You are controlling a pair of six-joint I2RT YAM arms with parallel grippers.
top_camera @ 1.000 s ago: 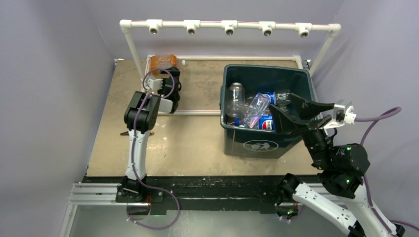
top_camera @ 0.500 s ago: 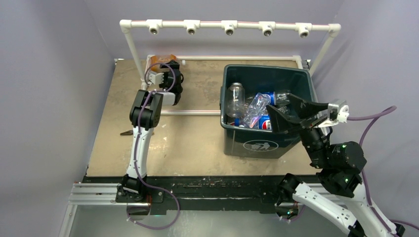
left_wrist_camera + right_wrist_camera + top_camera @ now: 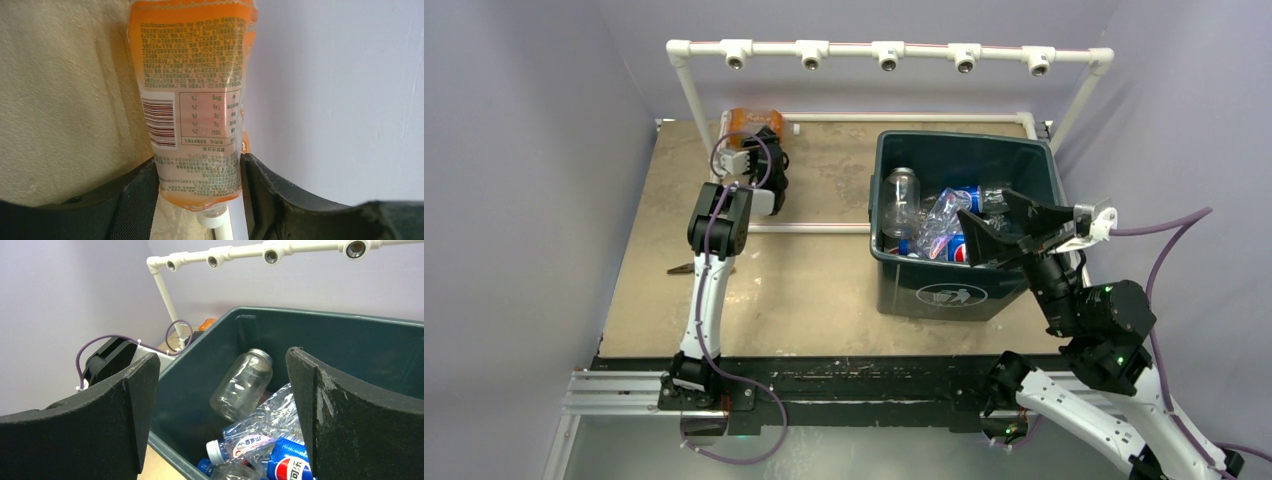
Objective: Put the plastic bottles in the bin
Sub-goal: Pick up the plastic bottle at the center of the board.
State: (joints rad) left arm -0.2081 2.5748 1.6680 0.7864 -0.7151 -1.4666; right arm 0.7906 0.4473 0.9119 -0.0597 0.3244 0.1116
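right gripper (image 3: 986,205): over the bin's near right corner, jaws spread wide, nothing between them; its fingers block part of the bin's contents in the top view.
bin (image 3: 904,285): dark green, on the bench (image 3: 824,290), white logo on its near wall.
in bin: clear jar (image 3: 902,198) leaning on the left wall, mouth capped; crushed clear bottle (image 3: 944,215) beside it; blue-label bottles (image 3: 964,250) underneath. Pile overlaps, so the count is unclear.
dark object (image 3: 679,268): on the bench well left of the bin, mostly hidden behind the left arm (image 3: 709,270); can't identify it.
left gripper (image 3: 759,160): far left of the bin, near the bench's back edge; both fingers pressed on the sides of the orange bottle.
orange bottle (image 3: 192,75): outside the bin, held between those fingers; top end cut off by the wrist view, lower end blurred.
pipe frame (image 3: 884,50): white, beyond the bin, along the back.
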